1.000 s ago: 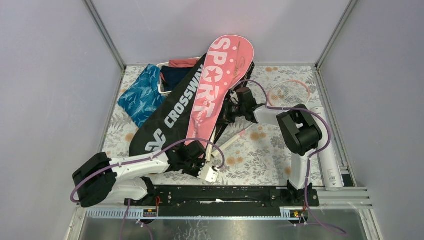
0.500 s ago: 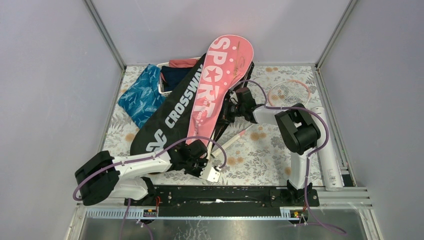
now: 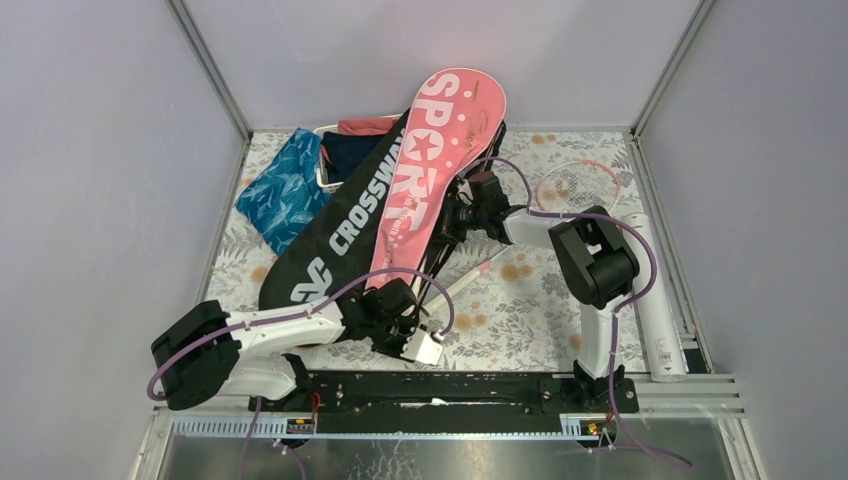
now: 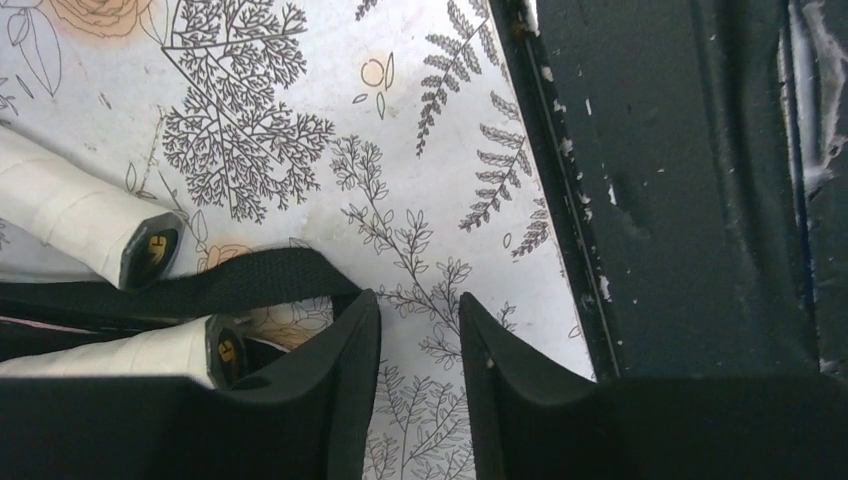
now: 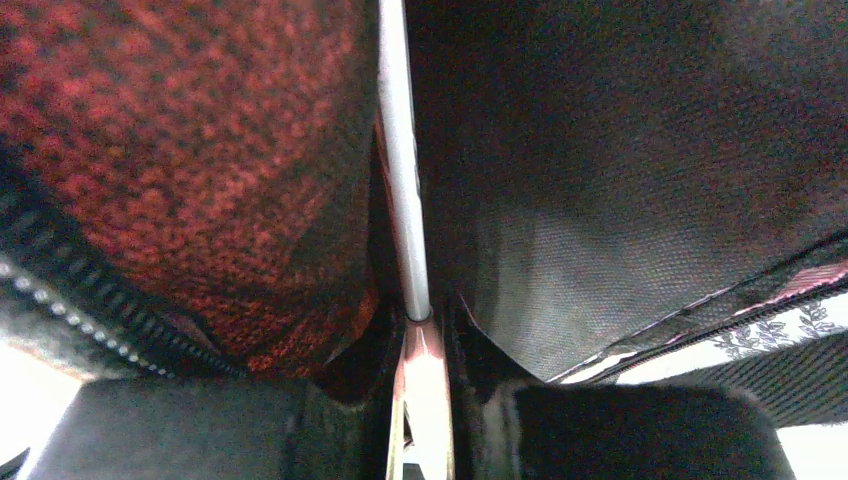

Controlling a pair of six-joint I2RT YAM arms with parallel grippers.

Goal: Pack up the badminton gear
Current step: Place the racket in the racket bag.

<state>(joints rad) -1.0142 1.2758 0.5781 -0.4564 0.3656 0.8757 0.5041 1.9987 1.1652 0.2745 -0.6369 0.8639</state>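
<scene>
- I am pinching the right gripper (image 5: 422, 322) on a thin racket shaft (image 5: 398, 180). The shaft is running straight away from the fingers, between the pink SPORT bag (image 3: 430, 160) lining and dark fabric.
- The left gripper (image 4: 418, 325) is standing narrowly parted and holding nothing; only the flowered table (image 4: 300, 120) is showing between the jaws.
- Two white-wrapped racket handles (image 4: 75, 215) are lying off to one side of that gripper, butt ends pointing toward it. The nearer one (image 4: 120, 352) is sitting just beside one finger, with a black strap (image 4: 240, 280) crossing between the two.
- The rackets' long axis is running from the middle of the table's near edge toward the far edge, up inside the pink bag, which is leaning beside the black CROSSWAY bag (image 3: 345, 225).
- I am judging the left arm nearer the butt ends — the next move is likely calling for a sideways shift onto a handle, then a push along that axis while the right arm steadies the shaft.
- Another racket (image 3: 575, 185) is lying toward the far right corner and the shuttlecock tube (image 3: 655, 300) along the right edge — both are waiting unpacked.
</scene>
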